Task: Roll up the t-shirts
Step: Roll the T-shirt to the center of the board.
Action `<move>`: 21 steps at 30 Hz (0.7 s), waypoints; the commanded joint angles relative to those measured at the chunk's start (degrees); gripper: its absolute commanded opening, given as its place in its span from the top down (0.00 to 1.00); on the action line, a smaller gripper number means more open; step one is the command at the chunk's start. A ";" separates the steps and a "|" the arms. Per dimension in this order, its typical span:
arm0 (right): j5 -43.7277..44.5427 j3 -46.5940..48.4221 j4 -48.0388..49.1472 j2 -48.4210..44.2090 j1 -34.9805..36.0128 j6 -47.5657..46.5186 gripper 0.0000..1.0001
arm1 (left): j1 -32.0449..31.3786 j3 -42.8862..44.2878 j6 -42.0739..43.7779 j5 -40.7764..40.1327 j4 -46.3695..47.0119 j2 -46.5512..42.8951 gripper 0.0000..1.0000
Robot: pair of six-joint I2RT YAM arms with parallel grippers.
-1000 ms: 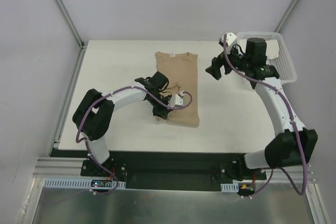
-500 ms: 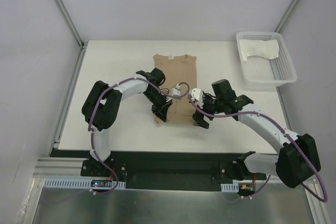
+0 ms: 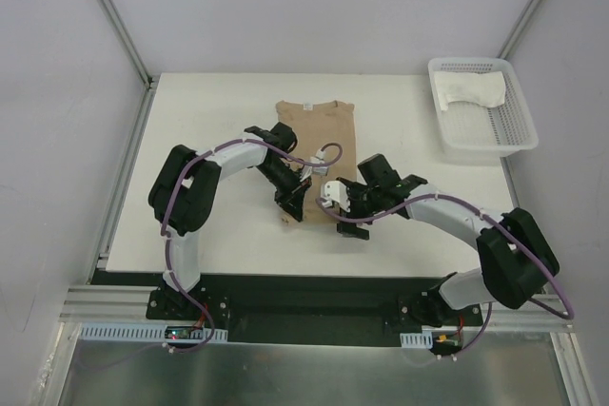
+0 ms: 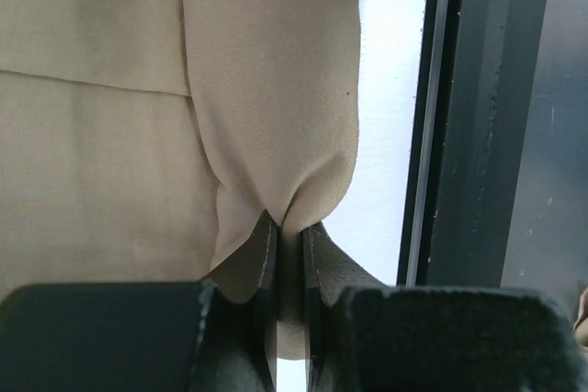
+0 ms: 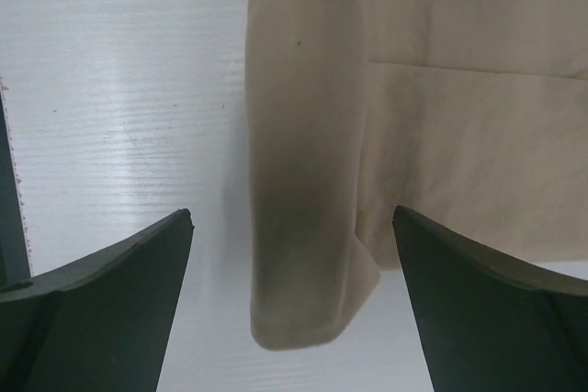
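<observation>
Tan t-shirt [image 3: 322, 135] is lying folded into a narrow strip in the middle of the table [image 3: 209, 121], collar toward the far edge. Left tool [image 4: 289, 231] is pinching the near hem's left corner, jaws clamped on a pucker of cloth, likely to anchor the start of the roll; right tool [image 5: 292, 227] is hanging with jaws wide apart, straddling the opposite corner and gripping nothing, seemingly lining up a matching hold so both ends turn evenly; white t-shirt [image 3: 473, 92] is waiting in the basket [image 3: 526, 140], far right.
</observation>
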 commanded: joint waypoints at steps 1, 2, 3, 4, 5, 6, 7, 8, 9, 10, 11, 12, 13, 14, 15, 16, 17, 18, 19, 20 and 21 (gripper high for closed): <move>2.10 3.45 -0.46 3.44 1.83 -3.30 0.10 | 0.79 1.41 -0.58 4.84 -2.47 0.67 1.00; 2.28 4.07 -1.00 4.06 1.92 -3.30 0.19 | 0.88 1.32 -0.58 5.10 -2.64 0.76 1.00; 2.19 4.60 -1.79 4.50 2.01 -3.47 0.25 | 0.97 1.32 -0.76 5.19 -2.56 0.85 1.00; 1.58 5.30 -3.45 5.03 2.09 -4.00 0.30 | 1.23 1.32 -1.20 5.45 -2.64 0.93 1.00; 1.23 5.66 -4.43 5.29 2.35 -4.78 0.41 | 1.40 1.32 -1.37 5.63 -2.73 1.20 1.00; 1.14 5.92 -6.26 5.47 2.36 -4.71 0.46 | 1.67 1.23 -1.38 5.80 -2.64 1.20 1.00; 1.22 6.45 -7.15 5.91 2.62 -4.44 0.51 | 2.02 1.15 -1.46 6.24 -2.90 1.29 1.00; 1.22 7.23 -8.20 6.08 2.71 -4.27 0.60 | 2.20 0.97 -1.20 6.77 -3.17 1.29 1.00; 1.14 7.59 -10.56 6.35 2.62 -3.74 0.64 | 2.37 0.80 -0.85 7.12 -3.52 1.29 1.00; 0.79 7.85 -12.07 6.70 2.62 -3.91 0.69 | 2.37 0.53 0.11 7.30 -4.04 1.20 1.00; 0.35 8.20 -13.65 6.88 2.53 -4.35 0.76 | 2.55 0.44 0.99 7.56 -6.22 1.63 1.00; -1.83 8.38 -17.67 6.88 2.01 -5.66 0.78 | 2.55 0.88 2.30 8.35 -7.55 2.07 1.00; -3.59 8.73 -20.14 7.05 1.57 -6.89 0.80 | 2.64 1.23 3.01 8.96 -8.96 2.51 1.00; -5.18 9.34 -22.87 7.66 1.04 -7.77 0.83 | 2.90 1.67 4.15 9.84 -13.41 3.82 1.00; -6.76 10.83 -28.55 8.36 0.52 -9.78 0.85 | 2.99 2.98 6.34 11.33 -15.72 4.71 1.00; -9.73 12.06 -31.82 9.24 -0.36 -11.19 0.87 | 3.08 3.77 7.75 12.04 -18.87 5.67 1.00; -10.98 12.95 -34.82 11.60 -0.80 -12.25 0.88 | 3.08 4.48 9.07 12.65 -21.43 7.77 1.00; -12.13 15.13 -40.59 12.93 -1.07 -13.57 0.88 | 3.08 5.36 11.61 13.18 -26.32 8.75 1.00; -14.05 16.46 -43.78 15.03 -1.59 -16.28 0.88 | 3.08 5.80 12.94 13.80 -28.55 9.72 1.00; -14.85 17.60 -46.16 16.96 -2.03 -17.00 0.89 | 3.08 6.24 14.17 13.98 -30.22 11.55 1.00; -16.34 20.31 -50.62 20.73 -2.82 -18.23 0.90 | 3.25 6.50 15.57 13.98 -32.76 12.35 1.00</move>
